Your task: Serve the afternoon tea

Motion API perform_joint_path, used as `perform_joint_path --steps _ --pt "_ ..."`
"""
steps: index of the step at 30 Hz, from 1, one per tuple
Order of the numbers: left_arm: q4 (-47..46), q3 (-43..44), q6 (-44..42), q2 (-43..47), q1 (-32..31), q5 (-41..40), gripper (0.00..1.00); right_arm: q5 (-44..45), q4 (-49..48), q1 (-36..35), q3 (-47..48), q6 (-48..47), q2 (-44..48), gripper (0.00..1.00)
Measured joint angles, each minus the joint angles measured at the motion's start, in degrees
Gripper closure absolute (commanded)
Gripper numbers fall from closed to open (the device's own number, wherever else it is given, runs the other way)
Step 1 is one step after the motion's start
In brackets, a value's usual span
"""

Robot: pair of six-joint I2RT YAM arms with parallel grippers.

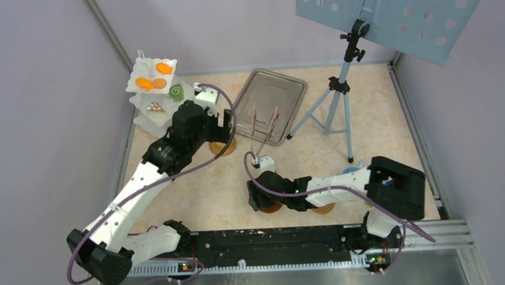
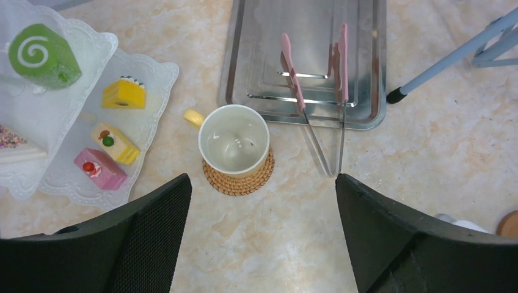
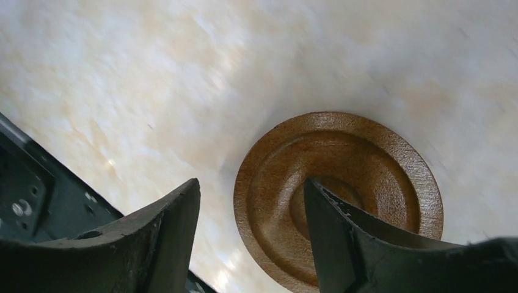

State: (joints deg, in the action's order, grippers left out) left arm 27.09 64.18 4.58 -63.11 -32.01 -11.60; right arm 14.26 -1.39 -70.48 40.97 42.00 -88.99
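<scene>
The white three-tier stand (image 1: 147,118) stands at the far left with orange biscuits (image 1: 152,82) on top and the green swirl roll (image 1: 176,92) below. The left wrist view shows the roll (image 2: 43,55), the yellow wedge (image 2: 124,94) and the pink slice (image 2: 99,168) on its tiers. A white cup (image 2: 234,139) sits on a woven coaster (image 2: 239,180). My left gripper (image 2: 262,201) is open and empty just short of it. My right gripper (image 3: 250,186) is open, low over the table, straddling the rim of a brown wooden coaster (image 3: 366,165).
A metal tray (image 1: 286,83) lies at the back centre with the pink tongs (image 1: 265,126) hanging over its near edge. A blue tripod (image 1: 338,100) holding a perforated board stands at the back right. A second brown coaster (image 1: 323,209) lies under the right arm.
</scene>
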Motion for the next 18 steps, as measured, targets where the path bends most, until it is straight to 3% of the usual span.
perform_joint_path --steps 5,9,14,18 --pt "0.37 -4.44 3.19 8.85 0.00 -0.13 0.02 -1.97 -6.29 -0.02 10.32 -3.58 -11.28 0.33" --pt "3.82 -5.49 6.82 16.28 0.00 -0.90 0.01 -2.19 -7.89 0.04 13.42 -5.97 -12.98 0.28" --pt "9.33 -8.35 12.20 23.34 0.00 1.40 0.01 -0.74 -7.28 0.17 11.52 -7.43 -7.61 0.20" --pt "11.06 -13.51 15.98 23.34 0.00 9.31 0.08 4.15 -3.26 0.52 5.29 -7.74 5.79 0.19"
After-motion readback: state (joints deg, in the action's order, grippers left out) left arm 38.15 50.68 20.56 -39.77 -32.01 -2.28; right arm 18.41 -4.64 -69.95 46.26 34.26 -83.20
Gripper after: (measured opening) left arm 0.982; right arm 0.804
